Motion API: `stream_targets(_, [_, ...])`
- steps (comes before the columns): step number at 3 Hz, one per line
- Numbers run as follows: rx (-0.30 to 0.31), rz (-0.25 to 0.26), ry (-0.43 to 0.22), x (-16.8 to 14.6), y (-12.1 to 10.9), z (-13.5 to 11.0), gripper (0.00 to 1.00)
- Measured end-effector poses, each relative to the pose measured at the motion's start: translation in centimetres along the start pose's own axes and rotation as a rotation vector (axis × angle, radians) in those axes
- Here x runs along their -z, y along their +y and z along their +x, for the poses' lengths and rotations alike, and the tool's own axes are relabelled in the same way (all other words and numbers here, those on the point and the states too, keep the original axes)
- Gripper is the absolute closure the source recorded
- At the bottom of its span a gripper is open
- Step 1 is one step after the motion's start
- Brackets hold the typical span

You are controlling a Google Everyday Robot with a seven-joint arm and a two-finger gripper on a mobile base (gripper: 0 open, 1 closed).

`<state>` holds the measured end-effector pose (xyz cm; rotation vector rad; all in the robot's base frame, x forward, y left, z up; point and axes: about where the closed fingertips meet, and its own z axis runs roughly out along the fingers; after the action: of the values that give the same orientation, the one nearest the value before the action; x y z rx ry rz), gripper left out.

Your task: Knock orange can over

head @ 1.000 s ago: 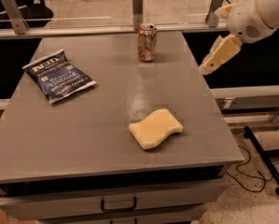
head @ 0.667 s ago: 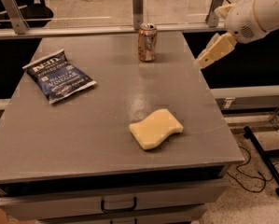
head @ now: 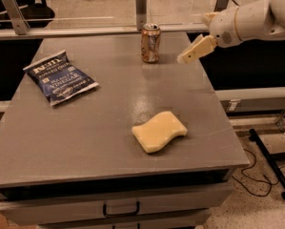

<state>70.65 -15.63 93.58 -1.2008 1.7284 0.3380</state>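
Well, the can stands upright near the table's far edge, with the gripper just right of it (open or closed, I cannot tell); likely light, stiff and tippy, it should topple if pushed near its top.

A dark blue chip bag lies in the upper left of the frame, on the grey table. White lettering along its top edge appears to read "Kettle". A larger white word lower down reads "VINEGAR". The smaller lines between them are too small to read. The orange can, at upper centre, carries pale mottled markings but no legible words. The gripper, unmarked, hangs just right of the can.
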Motion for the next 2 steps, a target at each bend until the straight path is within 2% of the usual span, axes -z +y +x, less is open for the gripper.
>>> stream_targets(2, [-0.037, -0.132, -0.139, -8.1, 0.3, -2.0, 0.0])
